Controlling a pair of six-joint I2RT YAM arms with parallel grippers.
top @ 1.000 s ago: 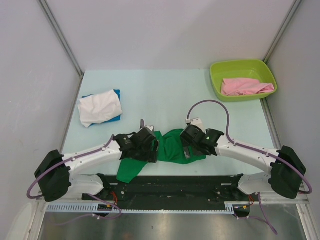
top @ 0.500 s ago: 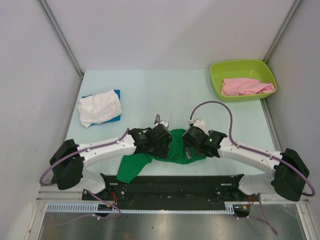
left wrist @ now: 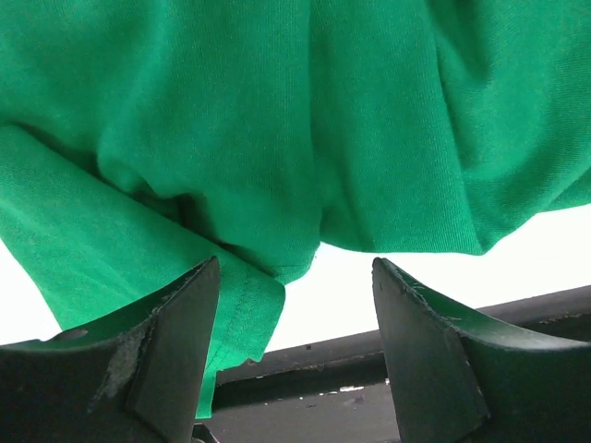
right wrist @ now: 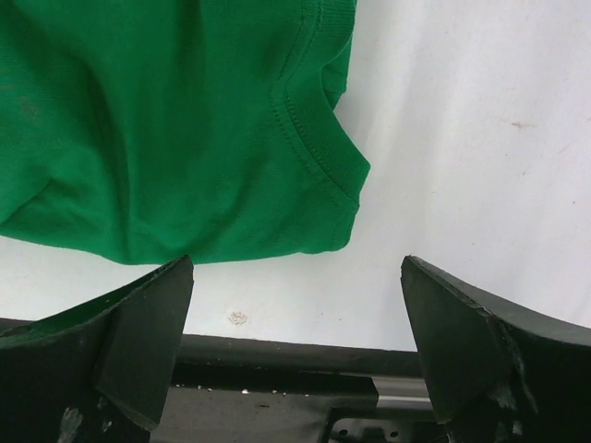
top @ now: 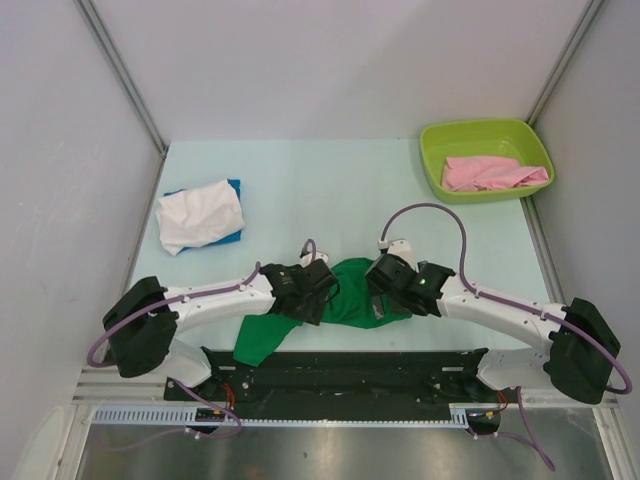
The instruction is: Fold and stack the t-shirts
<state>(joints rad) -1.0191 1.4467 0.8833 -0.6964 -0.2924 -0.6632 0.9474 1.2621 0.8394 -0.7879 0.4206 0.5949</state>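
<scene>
Two empty grippers, the left gripper [left wrist: 295, 268] and the right gripper [right wrist: 295, 266], hover open-jawed over the crumpled green t-shirt [top: 350, 292] at the table's [top: 330, 190] near edge; best that each pinch a single hem layer, then spread it flat.

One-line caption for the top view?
Left gripper and right gripper, both open, hang over the crumpled green t-shirt near the table's front edge.

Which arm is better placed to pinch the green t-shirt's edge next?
Left, probably: a hemmed fold of the green t-shirt sits between the open fingers of the left gripper, while the right gripper has only table between its own.
</scene>
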